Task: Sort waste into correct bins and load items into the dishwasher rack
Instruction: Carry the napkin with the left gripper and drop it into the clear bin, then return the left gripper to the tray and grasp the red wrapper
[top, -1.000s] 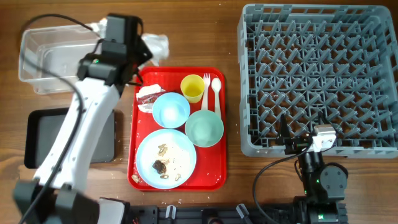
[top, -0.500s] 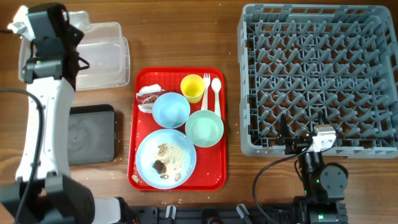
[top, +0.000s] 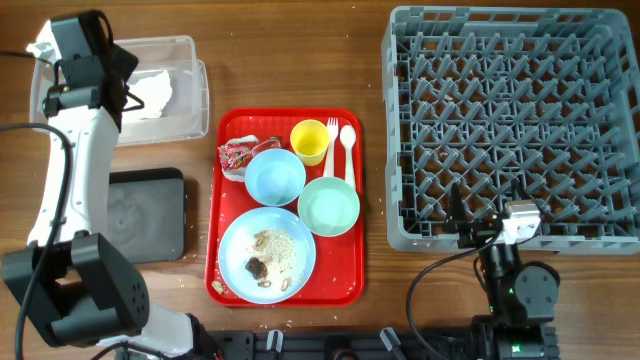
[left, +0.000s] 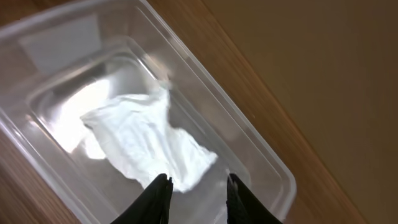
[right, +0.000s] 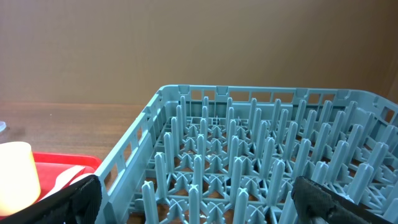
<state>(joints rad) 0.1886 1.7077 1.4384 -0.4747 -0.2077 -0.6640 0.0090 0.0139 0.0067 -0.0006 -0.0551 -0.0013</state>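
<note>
Left gripper (left: 197, 183), jaws partly parted and holding nothing, poised over the crumpled white paper (left: 146, 140), which lies inside the clear tub (left: 239, 134). Right gripper (right: 202, 202), jaws wide apart and empty, facing the grey dishwasher rack (right: 249, 143). Red-marked wrapper (top: 238, 155) and yellow cup (top: 309, 140) sit on the red tray (top: 345, 280).

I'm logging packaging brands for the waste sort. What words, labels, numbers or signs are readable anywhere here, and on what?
No text can be read in any view.
On the crumpled wrapper on the red tray: red printing, too small and blurred to read.
On the white paper in the clear tub: nothing printed on the side that shows.
On the dishwasher rack: no markings visible.
</note>
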